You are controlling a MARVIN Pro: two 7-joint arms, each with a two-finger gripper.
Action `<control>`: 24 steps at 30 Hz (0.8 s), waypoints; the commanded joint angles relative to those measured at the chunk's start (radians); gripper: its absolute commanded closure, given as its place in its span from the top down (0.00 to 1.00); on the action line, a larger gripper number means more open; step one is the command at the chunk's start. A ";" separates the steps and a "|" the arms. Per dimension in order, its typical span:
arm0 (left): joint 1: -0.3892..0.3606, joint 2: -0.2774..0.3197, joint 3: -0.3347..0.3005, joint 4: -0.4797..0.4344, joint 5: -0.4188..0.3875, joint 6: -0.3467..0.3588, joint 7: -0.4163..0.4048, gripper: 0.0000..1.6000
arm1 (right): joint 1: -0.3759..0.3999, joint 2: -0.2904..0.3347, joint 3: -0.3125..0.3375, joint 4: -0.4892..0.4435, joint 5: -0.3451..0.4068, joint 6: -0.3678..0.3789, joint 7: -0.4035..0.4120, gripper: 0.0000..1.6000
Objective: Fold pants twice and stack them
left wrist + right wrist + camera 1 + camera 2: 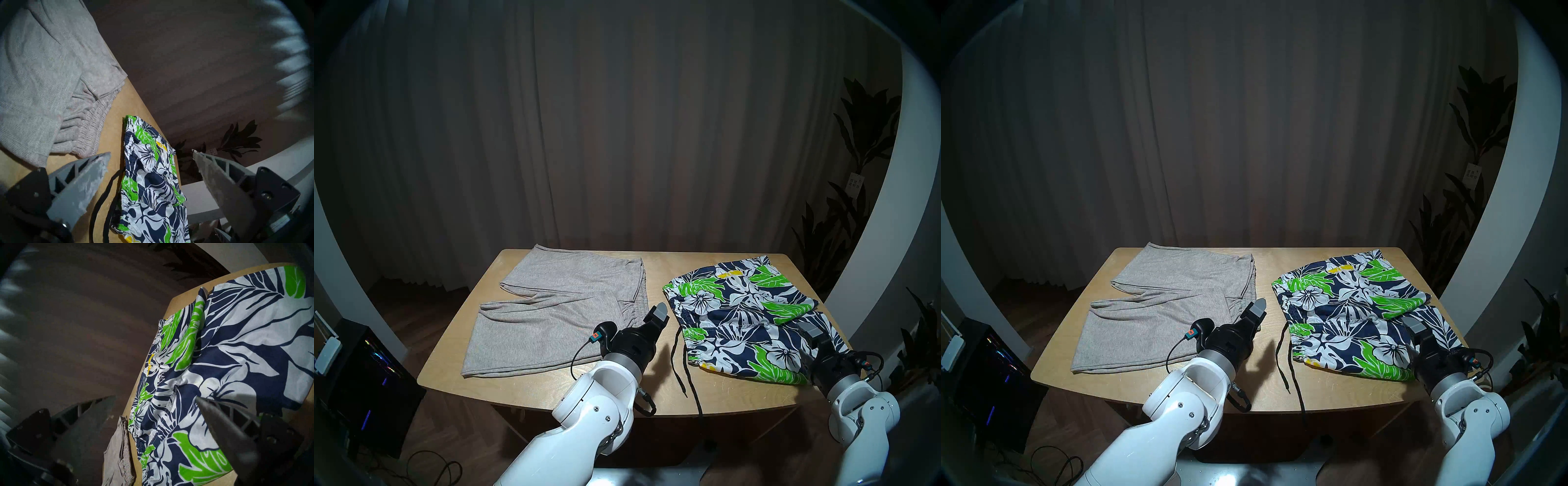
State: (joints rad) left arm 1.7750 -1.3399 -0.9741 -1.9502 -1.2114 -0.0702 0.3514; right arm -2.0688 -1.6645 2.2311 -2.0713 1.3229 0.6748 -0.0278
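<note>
Grey pants point(551, 305) beside open, empty left hand point(658, 317), floral shorts point(745, 312) under open, empty right hand point(810, 334)

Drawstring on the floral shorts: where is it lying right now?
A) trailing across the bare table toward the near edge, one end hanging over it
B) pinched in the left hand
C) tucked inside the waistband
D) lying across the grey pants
A: the black drawstring runs from the waistband of the floral shorts over the bare table, and one strand drops past the near edge; the open left hand holds nothing.
</note>
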 commanded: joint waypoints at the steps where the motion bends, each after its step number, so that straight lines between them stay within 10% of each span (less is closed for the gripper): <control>1: 0.048 0.103 0.026 -0.074 -0.190 -0.108 0.032 1.00 | 0.014 -0.016 0.016 -0.012 0.027 -0.007 -0.005 1.00; 24: 0.023 0.165 0.072 -0.125 -0.608 -0.144 0.043 1.00 | 0.035 -0.078 0.131 -0.002 0.143 -0.022 -0.070 1.00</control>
State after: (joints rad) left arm 1.8303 -1.1756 -0.9108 -2.0317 -1.7398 -0.2133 0.3994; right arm -2.0546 -1.7378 2.3417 -2.0605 1.4313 0.6555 -0.0838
